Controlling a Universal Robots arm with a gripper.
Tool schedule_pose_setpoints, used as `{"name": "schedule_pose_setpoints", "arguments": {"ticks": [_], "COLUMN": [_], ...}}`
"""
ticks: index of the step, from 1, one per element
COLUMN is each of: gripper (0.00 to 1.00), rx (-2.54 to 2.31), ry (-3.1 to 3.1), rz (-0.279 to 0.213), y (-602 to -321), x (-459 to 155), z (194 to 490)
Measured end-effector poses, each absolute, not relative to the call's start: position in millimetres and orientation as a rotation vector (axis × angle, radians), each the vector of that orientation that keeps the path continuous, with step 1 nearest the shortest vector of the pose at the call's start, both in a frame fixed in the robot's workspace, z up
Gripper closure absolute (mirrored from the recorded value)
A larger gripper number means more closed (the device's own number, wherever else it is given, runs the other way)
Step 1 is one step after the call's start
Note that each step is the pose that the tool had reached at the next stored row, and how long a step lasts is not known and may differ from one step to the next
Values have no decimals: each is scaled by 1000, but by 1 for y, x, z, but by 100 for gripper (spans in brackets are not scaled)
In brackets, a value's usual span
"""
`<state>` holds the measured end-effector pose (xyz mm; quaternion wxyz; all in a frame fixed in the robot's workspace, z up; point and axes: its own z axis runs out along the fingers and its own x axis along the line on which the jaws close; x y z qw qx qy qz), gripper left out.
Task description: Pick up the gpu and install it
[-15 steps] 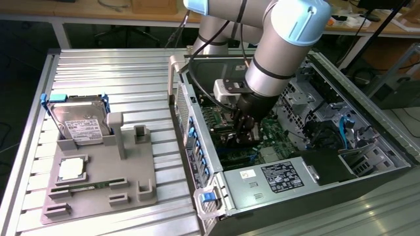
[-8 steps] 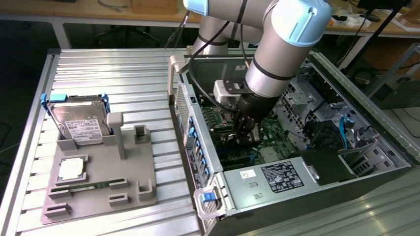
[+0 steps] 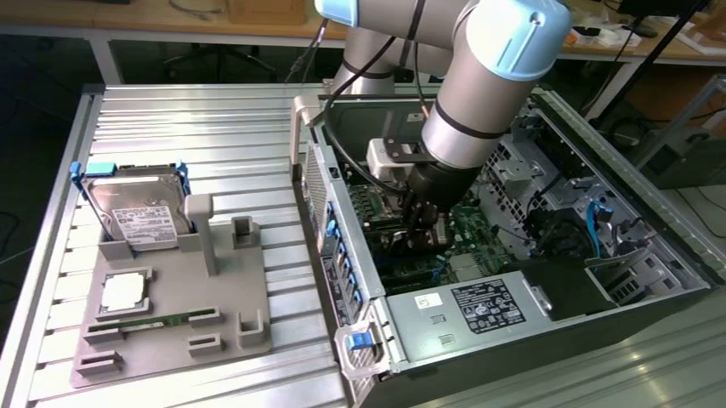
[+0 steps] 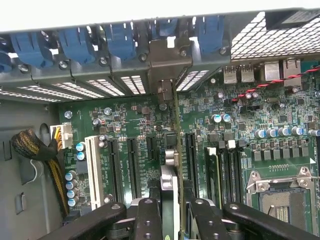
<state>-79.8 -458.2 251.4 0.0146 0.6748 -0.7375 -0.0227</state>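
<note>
The gpu point(image 4: 171, 172) appears edge-on in the wrist view as a thin green card standing upright over the motherboard's black expansion slots point(image 4: 132, 167). Its silver end bracket point(image 4: 167, 55) lies against the case's rear slot panel, between the blue clips point(image 4: 115, 40). My gripper point(image 4: 172, 216) is shut on the card, one black finger point(image 4: 147, 220) on each side. In the exterior view the gripper point(image 3: 422, 229) reaches down inside the open computer case point(image 3: 635, 280), low over the motherboard point(image 3: 471, 225).
A grey fixture point(image 3: 170, 340) on the metal table at the exterior view's left holds a silver hard drive point(image 3: 142, 212), a processor point(image 3: 122, 291) and a memory stick point(image 3: 148, 323). Inside the case sit a power supply point(image 3: 482, 310), cables point(image 4: 35, 147) and an open processor socket point(image 4: 282, 195).
</note>
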Motion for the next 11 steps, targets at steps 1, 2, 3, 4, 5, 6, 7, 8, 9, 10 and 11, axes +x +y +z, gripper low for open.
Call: {"name": "schedule_pose_setpoints", "arguments": {"ticks": [1,2,3,4,5,6,7,8,9,10,11], "gripper": [73,73,73,73,73,73,73,73,73,73,73], "rx": [2100,2101,2100,2100,2100,2100,2100,2100,2100,2100,2100], "ry": [-2296,-2296,-2296,-2295,-2295,-2295,-2295,-2296,-2296,-2295,-2295], "rz": [-71,-70,-70,-70,-70,-70,-70,-70,-70,-70,-70], "y": [-458,-458,-458,-458,-458,-458,-458,-458,-458,-458,-458], "x": [-80,-80,-80,-80,-80,-80,-80,-80,-80,-80,-80], "z": [251,250,249,249,248,247,246,246,245,245,245]}}
